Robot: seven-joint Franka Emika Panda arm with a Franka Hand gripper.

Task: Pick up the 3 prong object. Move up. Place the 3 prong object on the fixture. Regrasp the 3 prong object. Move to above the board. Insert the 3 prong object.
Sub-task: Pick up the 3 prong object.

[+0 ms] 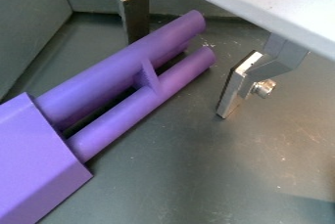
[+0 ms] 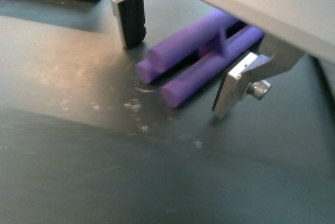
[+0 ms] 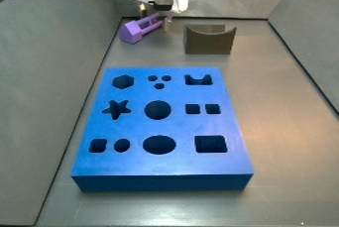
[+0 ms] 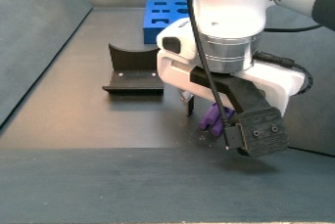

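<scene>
Gripper low over the floor, jaws wide open, gripping nothing. 3 prong object lies flat on the floor between the fingers, prongs running lengthwise through the gap; no contact visible with either pad. Side view: it sits beside the fixture, beyond the board.
</scene>
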